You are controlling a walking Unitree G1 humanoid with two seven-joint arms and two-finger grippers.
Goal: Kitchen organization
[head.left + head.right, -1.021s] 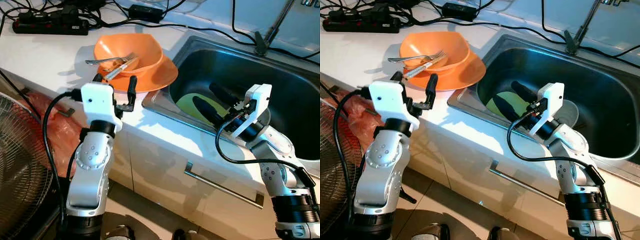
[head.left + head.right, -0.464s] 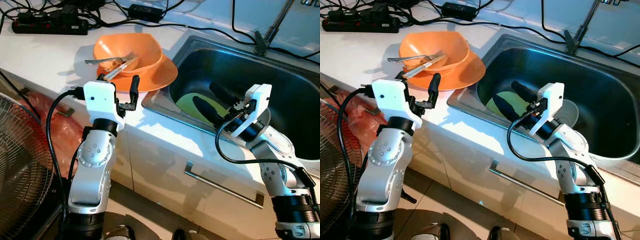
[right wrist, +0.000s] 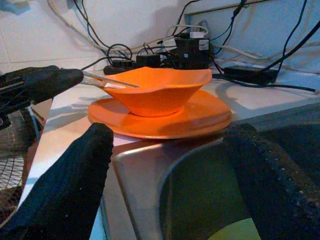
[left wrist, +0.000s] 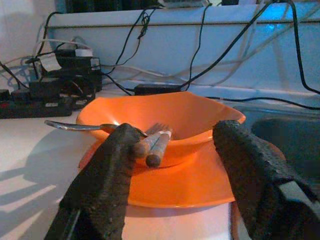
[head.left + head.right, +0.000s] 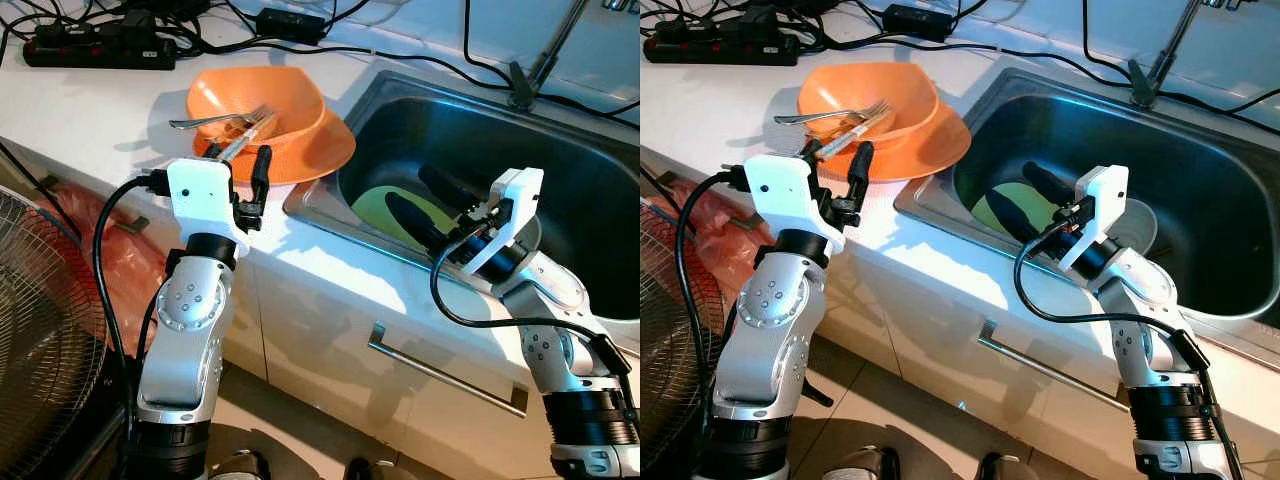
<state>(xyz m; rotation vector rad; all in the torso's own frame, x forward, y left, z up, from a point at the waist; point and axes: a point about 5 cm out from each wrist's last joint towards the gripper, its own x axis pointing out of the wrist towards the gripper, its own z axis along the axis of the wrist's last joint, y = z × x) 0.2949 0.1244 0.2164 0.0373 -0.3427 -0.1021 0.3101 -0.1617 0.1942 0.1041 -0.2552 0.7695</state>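
An orange bowl (image 5: pixel 256 103) sits on an orange plate (image 5: pixel 318 152) near the front edge of the white bench (image 5: pixel 90 105), right beside the sink (image 5: pixel 560 160). In the bowl lie a fork (image 5: pixel 215 120) and wooden-handled chopsticks (image 5: pixel 238 139), the fork's handle pointing left along the bench, the chopsticks running toward its front edge, handle ends jutting over the rim. The left gripper (image 5: pixel 243 172) hovers at those ends, fingers apart; its wrist view shows the stick tips (image 4: pixel 152 145) just past one finger. The right gripper (image 5: pixel 432 203), fingers spread, hangs over the sink, above a yellow-green dish (image 5: pixel 385 212) in the basin.
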